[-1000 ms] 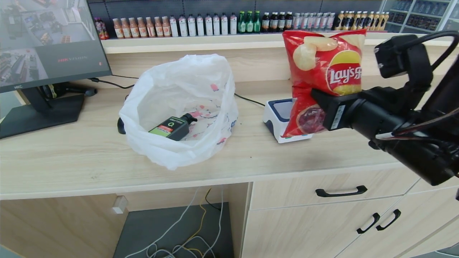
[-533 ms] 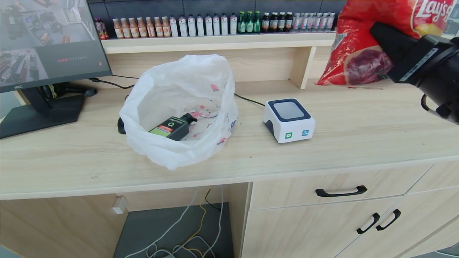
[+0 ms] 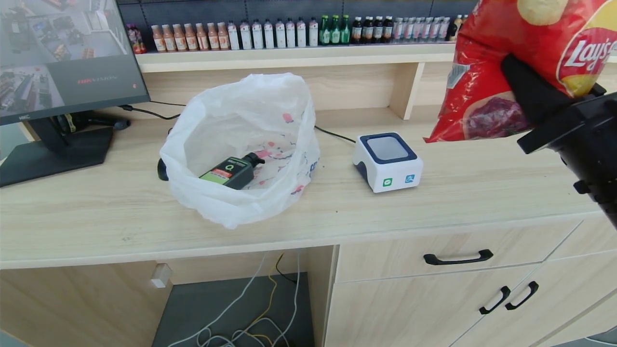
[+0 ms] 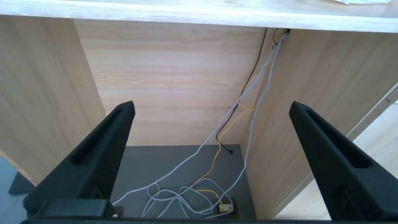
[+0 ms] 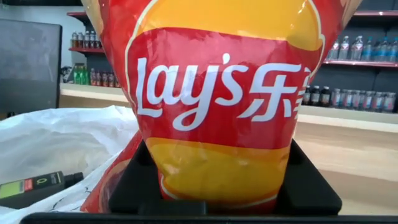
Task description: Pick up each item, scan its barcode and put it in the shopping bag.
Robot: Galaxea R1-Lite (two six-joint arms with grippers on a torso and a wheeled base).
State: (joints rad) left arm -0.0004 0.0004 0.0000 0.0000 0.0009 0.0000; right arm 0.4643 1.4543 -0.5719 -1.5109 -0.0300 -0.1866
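The right gripper (image 3: 525,89) is clamped shut on the chip bag (image 3: 482,67), which it holds high at two o'clock from the scanner (image 3: 388,162). The left gripper (image 4: 211,112) hangs wide open and empty under the counter (image 3: 482,188). The slick, puffy pack may slip or twist, so its barcode could miss the scanner window.

Right gripper (image 5: 221,186) clamps the chip bag (image 5: 217,93) — shopping bag (image 5: 56,140) lies behind.

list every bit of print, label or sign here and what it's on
potato chip bag: large white brand lettering across the red front.
monitor: small red wordmark on grey.
bottle in the shopping bag: green label, too small to read.
scanner: green and blue icons.
shelf bottles: too small.
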